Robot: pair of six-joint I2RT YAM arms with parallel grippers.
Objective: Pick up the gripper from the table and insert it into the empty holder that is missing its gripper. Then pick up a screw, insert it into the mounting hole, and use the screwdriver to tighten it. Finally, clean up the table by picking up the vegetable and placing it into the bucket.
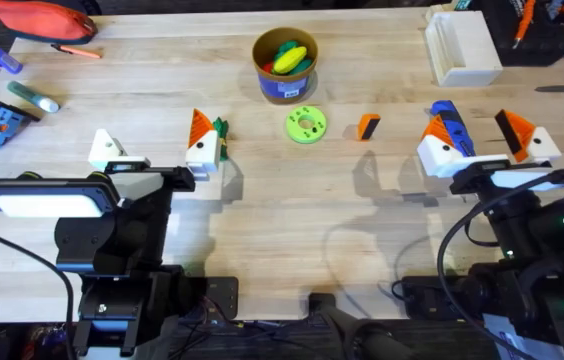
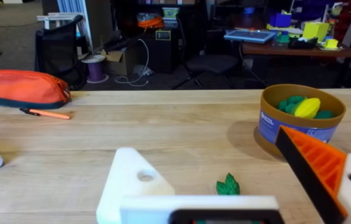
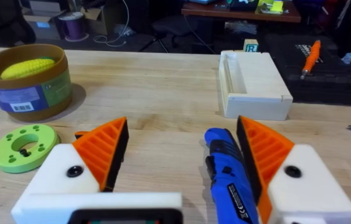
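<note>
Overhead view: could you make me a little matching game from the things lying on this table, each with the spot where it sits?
Things:
1. bucket
2. lime-green disc
3. small orange block
4. pale box

Places or states:
a. at the far right of the table
b. holds yellow and green toy pieces
c. alone on bare wood, just right of the disc
d. just in front of the bucket, on the arms' side

Pairs: 1-b, 2-d, 3-c, 4-a
</note>
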